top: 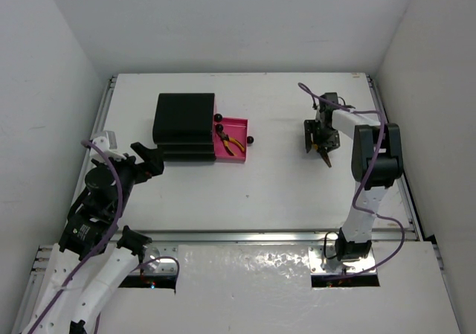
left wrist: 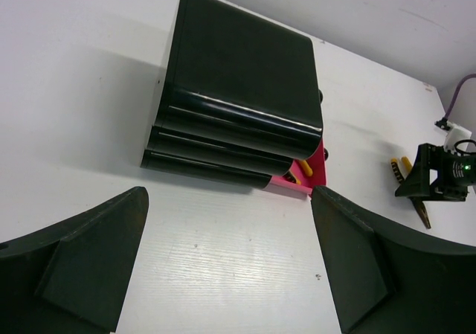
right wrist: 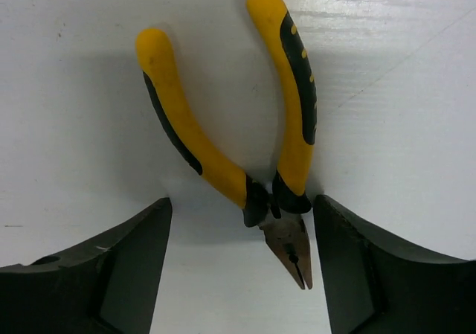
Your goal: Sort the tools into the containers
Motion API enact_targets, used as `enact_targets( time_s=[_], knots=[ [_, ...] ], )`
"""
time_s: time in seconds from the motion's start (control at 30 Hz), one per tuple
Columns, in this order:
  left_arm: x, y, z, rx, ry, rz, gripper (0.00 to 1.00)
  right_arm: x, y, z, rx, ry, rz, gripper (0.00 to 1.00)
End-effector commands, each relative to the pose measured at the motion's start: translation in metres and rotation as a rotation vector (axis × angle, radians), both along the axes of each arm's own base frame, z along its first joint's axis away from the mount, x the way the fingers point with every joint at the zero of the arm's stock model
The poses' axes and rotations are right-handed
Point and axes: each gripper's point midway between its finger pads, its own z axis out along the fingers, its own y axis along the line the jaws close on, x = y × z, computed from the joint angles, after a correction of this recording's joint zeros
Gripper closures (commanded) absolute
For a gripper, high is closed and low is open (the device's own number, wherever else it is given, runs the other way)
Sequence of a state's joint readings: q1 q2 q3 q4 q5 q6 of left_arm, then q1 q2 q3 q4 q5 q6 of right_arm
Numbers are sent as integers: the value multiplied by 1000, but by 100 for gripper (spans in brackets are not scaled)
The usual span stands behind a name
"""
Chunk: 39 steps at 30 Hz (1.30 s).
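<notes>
The chest (top: 184, 126) stands left on the table (top: 260, 200), first pliers (top: 232, 142) in its drawer (top: 229, 159), second pliers (right wrist: 260, 198) well to the right.

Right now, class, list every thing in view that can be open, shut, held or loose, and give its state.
Left gripper: jaws open, empty.
Right gripper: jaws open either side of the table pliers, not gripping.
Table pliers: lying flat, handles spread, nose shut.
Chest: two drawers shut, one pulled out.
Pulled-out drawer: open, holding pliers.
Drawer pliers: lying loose inside.

Two pliers (right wrist: 256, 196), perhaps three drawers (left wrist: 223, 144)
</notes>
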<state>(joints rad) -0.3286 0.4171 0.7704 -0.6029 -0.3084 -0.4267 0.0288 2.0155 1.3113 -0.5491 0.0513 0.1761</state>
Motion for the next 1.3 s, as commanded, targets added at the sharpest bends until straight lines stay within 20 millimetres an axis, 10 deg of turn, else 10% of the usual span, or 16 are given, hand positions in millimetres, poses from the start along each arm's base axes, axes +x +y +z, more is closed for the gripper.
enact_targets(
  time_s=[0.0,0.23,0.43,0.97,1.27],
  knots=[
    [2,-4,13,-12,-56,-21,11,3,-7,-10,-43,-32,-5,32],
    [1,-4,13,-13,-56,-21,11,6,-12,-14,-82,-43,-2,56],
    [2,-6,12,-11,-51,-26,11,2,25,-14,-11,-26,78,100],
    [4,-6,10,-6,-36,-23,11,4,138,93,377,-464,189,100],
    [5,-4,7,-3,-26,-12,11,28,248,161,659,-618,318,100]
  ],
)
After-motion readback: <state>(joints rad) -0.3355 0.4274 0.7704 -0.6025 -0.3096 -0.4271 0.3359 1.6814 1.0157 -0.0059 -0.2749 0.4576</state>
